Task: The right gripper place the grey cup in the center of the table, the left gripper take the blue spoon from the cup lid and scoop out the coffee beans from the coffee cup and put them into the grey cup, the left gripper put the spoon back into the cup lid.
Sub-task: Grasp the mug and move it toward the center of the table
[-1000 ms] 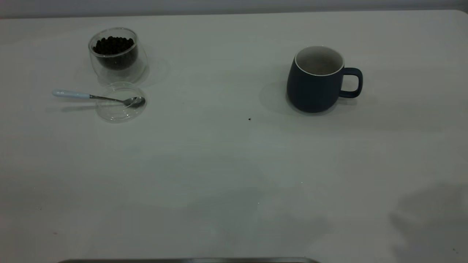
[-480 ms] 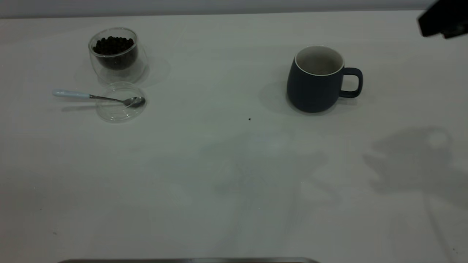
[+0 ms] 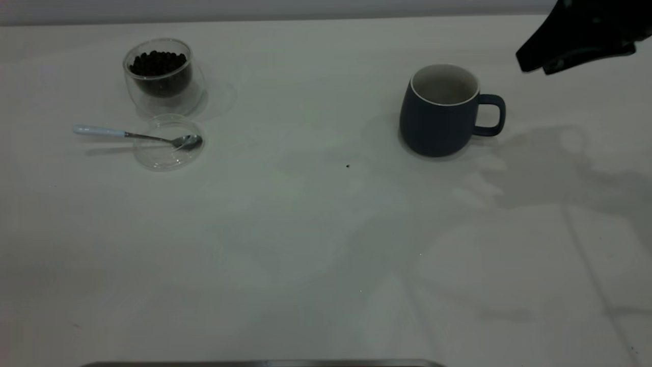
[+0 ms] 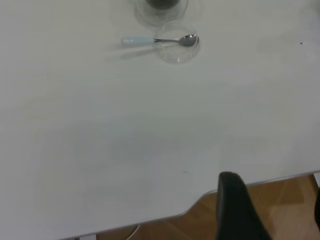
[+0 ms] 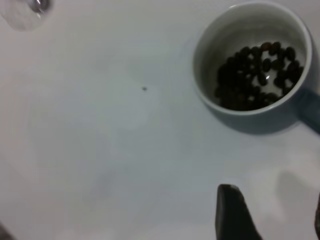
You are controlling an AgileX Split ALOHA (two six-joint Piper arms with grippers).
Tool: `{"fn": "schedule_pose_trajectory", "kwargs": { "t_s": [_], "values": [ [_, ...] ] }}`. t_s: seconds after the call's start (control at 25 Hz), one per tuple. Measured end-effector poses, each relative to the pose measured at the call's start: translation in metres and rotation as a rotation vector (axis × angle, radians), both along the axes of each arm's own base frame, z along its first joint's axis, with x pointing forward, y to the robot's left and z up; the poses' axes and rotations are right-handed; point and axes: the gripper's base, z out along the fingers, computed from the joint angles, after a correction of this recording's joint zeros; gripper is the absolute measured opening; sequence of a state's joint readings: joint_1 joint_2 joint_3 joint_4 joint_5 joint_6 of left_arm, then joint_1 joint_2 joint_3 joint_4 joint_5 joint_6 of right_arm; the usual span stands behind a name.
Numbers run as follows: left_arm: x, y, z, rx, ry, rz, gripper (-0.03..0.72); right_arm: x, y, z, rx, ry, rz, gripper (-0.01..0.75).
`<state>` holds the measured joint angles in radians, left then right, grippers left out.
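The grey cup (image 3: 440, 111) stands upright on the table (image 3: 305, 244), right of centre in the exterior view, its loop handle turned toward the right edge of that view; from the right wrist view the grey cup (image 5: 255, 57) is seen from above and already holds a layer of dark coffee beans (image 5: 257, 75) on its white bottom; the right gripper (image 3: 575, 38) hangs in the air above and to the right of the cup, apart from it, and its dark finger (image 5: 232, 212) shows at the edge of the right wrist view with a clear gap to the other one, so the fingers stand apart and hold nothing; the coffee cup (image 3: 162, 76), clear glass, sits at the far left of the table with coffee beans (image 3: 158, 62) heaped inside; just in front of it lies the cup lid (image 3: 168, 142), flat on the table; the blue spoon (image 3: 135, 135) rests with its metal bowl in the lid and its pale handle reaching out over the rim to the left; a single dark speck (image 3: 348, 165) lies on the bare table between lid and grey cup; the left gripper (image 4: 272, 210) is back over the table's near edge, well apart from the spoon (image 4: 160, 40) and lid (image 4: 177, 45), its fingers apart and empty.
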<state>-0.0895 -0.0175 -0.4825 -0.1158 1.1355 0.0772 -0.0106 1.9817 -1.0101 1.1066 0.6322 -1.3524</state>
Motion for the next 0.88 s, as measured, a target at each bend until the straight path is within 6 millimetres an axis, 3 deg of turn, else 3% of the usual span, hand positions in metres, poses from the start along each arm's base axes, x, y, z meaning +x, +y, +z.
{"fn": "schedule_pose_trajectory", "kwargs": {
  "t_s": [0.32,0.6,0.88],
  "values": [
    [0.000,0.000,0.000,0.000,0.000,0.000,0.445,0.021,-0.001,-0.026,-0.218,-0.345,0.571,0.364],
    [0.000,0.000,0.000,0.000,0.000,0.000,0.445,0.036,0.004,-0.049,-0.209,-0.345,0.614,0.364],
    [0.000,0.000,0.000,0.000,0.000,0.000,0.445,0.058,0.002,-0.060,-0.269,-0.376,0.719,0.364]
  ]
}}
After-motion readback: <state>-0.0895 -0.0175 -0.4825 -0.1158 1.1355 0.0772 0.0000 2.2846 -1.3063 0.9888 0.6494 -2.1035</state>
